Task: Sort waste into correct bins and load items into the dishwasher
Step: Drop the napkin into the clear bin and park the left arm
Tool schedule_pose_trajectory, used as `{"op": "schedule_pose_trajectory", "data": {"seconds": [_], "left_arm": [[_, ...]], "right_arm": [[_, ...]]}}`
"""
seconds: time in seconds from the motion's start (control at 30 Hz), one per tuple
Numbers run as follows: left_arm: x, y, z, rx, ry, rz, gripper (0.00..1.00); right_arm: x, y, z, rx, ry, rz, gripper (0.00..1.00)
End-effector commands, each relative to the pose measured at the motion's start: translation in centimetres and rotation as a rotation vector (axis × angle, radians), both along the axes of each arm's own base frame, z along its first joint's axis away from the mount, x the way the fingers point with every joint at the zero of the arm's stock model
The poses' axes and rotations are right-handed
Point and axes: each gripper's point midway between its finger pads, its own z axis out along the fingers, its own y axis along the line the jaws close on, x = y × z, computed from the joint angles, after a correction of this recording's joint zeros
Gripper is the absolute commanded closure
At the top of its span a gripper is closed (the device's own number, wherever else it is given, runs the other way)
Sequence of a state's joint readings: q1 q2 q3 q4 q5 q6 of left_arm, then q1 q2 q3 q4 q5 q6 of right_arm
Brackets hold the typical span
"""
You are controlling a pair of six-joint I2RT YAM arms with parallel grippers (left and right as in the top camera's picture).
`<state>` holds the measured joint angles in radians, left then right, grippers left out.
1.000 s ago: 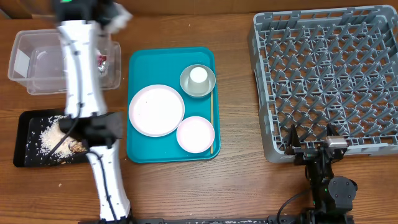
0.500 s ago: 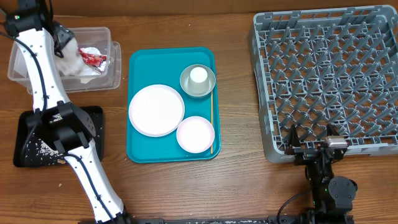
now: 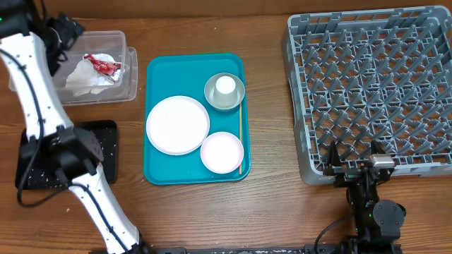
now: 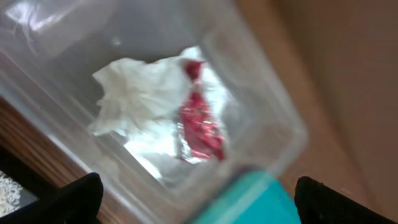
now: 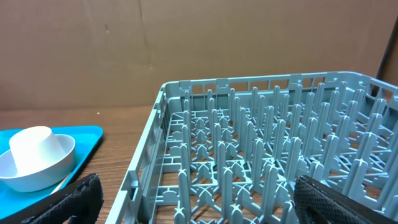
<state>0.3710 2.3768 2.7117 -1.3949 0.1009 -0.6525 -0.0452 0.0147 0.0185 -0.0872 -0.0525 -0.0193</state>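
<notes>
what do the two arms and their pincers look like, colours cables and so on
The left arm has white tubular links joined by bulky black joints, with a thin black cable running along it. The right arm shows as black housings with a small silver-grey block on top. The left pincer and right pincer both have matte black fingers.

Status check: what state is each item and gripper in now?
left gripper: open, empty, above clear tub
right gripper: open, empty
napkin: crumpled, inside clear tub
red wrapper: lying on napkin
plate: empty, on teal tray
white bowl: empty, on teal tray
cup: inside grey bowl
dish rack: nothing loaded
</notes>
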Motion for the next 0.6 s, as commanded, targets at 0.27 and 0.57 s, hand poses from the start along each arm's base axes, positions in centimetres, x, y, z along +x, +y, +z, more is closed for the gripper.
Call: {"op": "schedule_pose_trajectory", "data": {"seconds": [0.27,0.57], "left_arm": [[-9.2,2.3,13.5,0.298,-0.086,0.176,0.00],[-12.3,3.5,11.8,0.369,0.086,0.229,0.00]], "right_arm": [[0.0,-0.1,-0.1,-0.004,-0.007,-0.002,0.00],[0.0,-0.1,-0.1,-0.004,-0.007,-0.002,0.00]]}}
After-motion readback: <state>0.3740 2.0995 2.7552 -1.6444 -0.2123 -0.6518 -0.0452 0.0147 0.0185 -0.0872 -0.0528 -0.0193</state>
